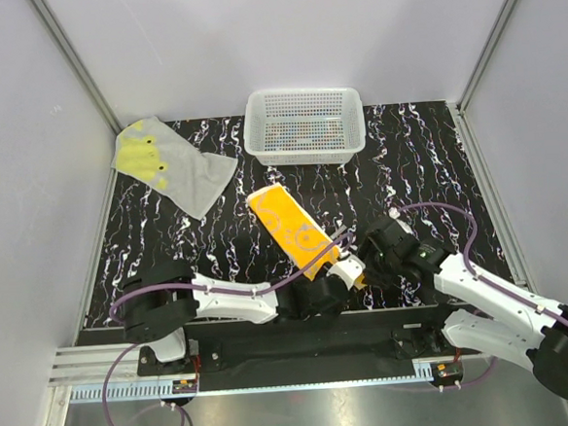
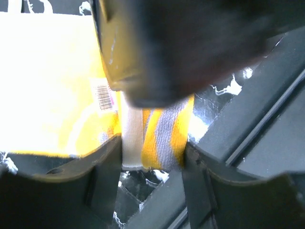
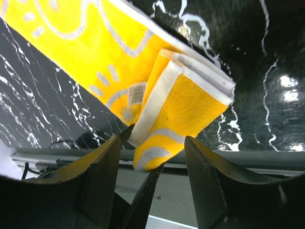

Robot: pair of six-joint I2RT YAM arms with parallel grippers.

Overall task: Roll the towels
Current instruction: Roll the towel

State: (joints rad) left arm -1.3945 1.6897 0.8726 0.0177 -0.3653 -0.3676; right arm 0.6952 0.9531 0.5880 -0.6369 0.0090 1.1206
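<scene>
The bright orange terry towel with white marks (image 1: 287,223) lies as a long folded strip in the middle of the black marbled table (image 1: 437,163). Its near end is turned into a thick first fold, which the left gripper (image 2: 152,152) straddles, part open, while the right gripper (image 3: 157,148) stands released astride it. The light grey towel with yellow-green blotches (image 1: 176,167) lies flat at the far left; both look light, soft and floppy, so grip the roll at its outer ends or it will likely spring open.

We see a white perforated basket (image 1: 306,151) at the far edge of the black marbled table (image 1: 427,164), near its middle.
</scene>
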